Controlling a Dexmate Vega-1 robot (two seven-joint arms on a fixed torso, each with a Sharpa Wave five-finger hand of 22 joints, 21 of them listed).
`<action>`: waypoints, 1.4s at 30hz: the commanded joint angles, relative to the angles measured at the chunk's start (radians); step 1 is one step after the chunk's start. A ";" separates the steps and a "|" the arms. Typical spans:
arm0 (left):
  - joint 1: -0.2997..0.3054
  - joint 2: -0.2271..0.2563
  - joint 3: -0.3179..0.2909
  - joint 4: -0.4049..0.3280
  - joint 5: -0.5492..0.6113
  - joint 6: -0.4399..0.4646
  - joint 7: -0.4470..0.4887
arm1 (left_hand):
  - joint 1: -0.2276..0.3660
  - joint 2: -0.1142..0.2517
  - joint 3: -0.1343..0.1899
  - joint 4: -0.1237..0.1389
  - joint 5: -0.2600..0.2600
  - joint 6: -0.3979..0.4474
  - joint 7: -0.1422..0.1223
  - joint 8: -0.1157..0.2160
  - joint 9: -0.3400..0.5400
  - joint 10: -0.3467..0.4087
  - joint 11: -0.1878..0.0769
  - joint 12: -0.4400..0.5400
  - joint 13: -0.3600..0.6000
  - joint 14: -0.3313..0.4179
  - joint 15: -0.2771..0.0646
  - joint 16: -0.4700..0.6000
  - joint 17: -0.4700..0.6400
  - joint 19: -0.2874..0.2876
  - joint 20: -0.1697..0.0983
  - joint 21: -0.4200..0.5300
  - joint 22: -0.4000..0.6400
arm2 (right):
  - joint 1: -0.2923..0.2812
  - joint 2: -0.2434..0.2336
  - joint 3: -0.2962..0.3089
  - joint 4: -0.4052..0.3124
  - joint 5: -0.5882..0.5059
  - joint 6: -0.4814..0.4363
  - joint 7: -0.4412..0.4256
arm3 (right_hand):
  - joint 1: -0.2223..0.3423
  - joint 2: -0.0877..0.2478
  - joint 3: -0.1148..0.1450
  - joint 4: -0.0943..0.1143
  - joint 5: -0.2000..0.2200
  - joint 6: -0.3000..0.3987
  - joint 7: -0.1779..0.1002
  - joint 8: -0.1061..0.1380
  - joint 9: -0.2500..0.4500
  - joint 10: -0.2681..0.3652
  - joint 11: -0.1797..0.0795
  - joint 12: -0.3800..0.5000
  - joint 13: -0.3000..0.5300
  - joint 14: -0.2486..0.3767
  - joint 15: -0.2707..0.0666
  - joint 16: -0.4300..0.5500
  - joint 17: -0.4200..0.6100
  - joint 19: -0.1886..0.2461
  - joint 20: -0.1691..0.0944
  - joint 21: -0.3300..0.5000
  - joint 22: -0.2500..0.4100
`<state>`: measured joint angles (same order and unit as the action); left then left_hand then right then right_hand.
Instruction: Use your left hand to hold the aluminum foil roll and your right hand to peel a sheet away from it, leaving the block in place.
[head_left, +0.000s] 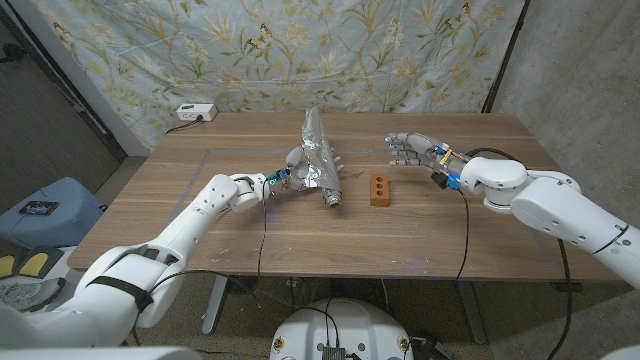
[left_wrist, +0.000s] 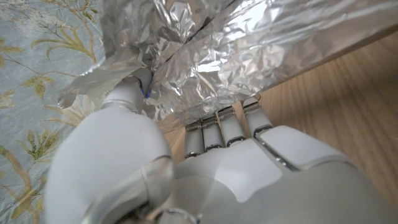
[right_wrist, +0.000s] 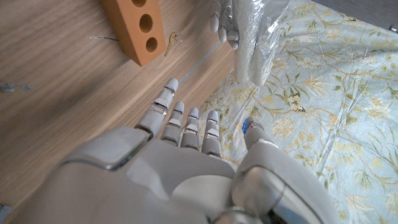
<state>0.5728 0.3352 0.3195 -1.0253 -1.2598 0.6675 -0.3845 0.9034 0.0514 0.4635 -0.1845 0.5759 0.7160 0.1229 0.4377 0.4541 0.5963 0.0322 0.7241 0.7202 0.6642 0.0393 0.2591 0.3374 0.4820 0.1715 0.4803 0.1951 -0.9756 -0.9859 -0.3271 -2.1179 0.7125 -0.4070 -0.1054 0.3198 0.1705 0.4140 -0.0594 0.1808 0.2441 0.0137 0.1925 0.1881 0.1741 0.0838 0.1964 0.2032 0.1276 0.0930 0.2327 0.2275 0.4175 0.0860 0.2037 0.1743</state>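
**Left hand on the foil roll, right hand spread and apart**

One aluminum foil roll is held above the middle of the wooden table — a crinkled, shiny cylinder wrapped in loose, creased sheet. Its long axis runs from the far side toward the robot, the near end showing a dark round core opening. The left hand grips it from the left side, fingers wrapped under the wrinkled foil.

Just right of the roll's near end sits one block: orange-brown, brick-shaped, smooth-faced, with three round holes in a row on top. It lies apart from the roll. In the right wrist view a small brass-coloured key lies beside it.

The right hand is further right, well apart from block and roll — fingers straight and spread, holding nothing. A floral cloth hangs behind.
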 joint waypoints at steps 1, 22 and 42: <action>0.001 -0.009 -0.008 0.016 -0.007 0.021 -0.015 | -0.015 0.029 0.052 0.047 0.004 -0.006 0.003 0.010 -0.001 -0.004 -0.003 -0.009 -0.006 -0.007 -0.002 -0.004 0.005 -0.002 0.002 -0.003 0.000 | 0.029 -0.013 -0.017 -0.034 -0.002 -0.034 0.023 | 0.009 -0.001 0.004 -0.009 -0.003 0.001 0.004 0.001 0.004 0.005 0.005 0.005 0.003 0.005 0.009 0.007 0.003 0.002 0.006 0.006 0.003; -0.039 -0.048 -0.009 0.122 0.001 0.050 -0.107 | -0.032 0.031 0.046 0.046 -0.007 -0.080 0.021 -0.042 -0.024 -0.071 0.024 -0.065 -0.052 -0.034 0.016 -0.020 0.009 -0.010 0.019 -0.006 0.000 | 0.183 -0.039 -0.103 -0.146 -0.018 -0.250 0.059 | 0.022 0.002 0.013 -0.015 -0.002 -0.020 0.021 -0.004 0.004 -0.008 0.016 0.003 0.003 0.008 0.017 0.007 0.003 0.016 0.006 0.009 0.003; -0.072 -0.077 -0.007 0.209 0.036 0.058 -0.229 | -0.043 0.033 0.033 0.042 -0.027 -0.167 0.029 -0.096 -0.035 -0.166 0.065 -0.119 -0.073 -0.061 0.043 -0.026 0.016 -0.010 0.029 -0.005 0.001 | 0.271 -0.009 -0.154 -0.196 -0.034 -0.357 0.062 | 0.061 -0.003 0.029 -0.045 -0.002 -0.021 0.062 -0.001 0.004 -0.002 0.040 0.006 0.002 0.025 0.024 0.007 -0.005 0.036 0.016 0.012 0.003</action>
<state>0.5128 0.2691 0.3093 -0.8478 -1.2474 0.7235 -0.5605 0.8710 0.0850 0.4965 -0.1430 0.5536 0.5595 0.1532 0.3471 0.4168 0.4498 0.0915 0.6158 0.6499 0.6105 0.0785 0.2362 0.3507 0.4679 0.1932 0.4802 0.1952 -0.7487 -1.0047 -0.4547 -2.2828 0.6920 -0.7038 -0.0399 0.3651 0.1678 0.4406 -0.0999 0.1808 0.2179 0.0649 0.1887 0.1881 0.1696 0.1150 0.1964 0.2032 0.1433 0.1201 0.2325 0.2229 0.4427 0.1039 0.2083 0.1743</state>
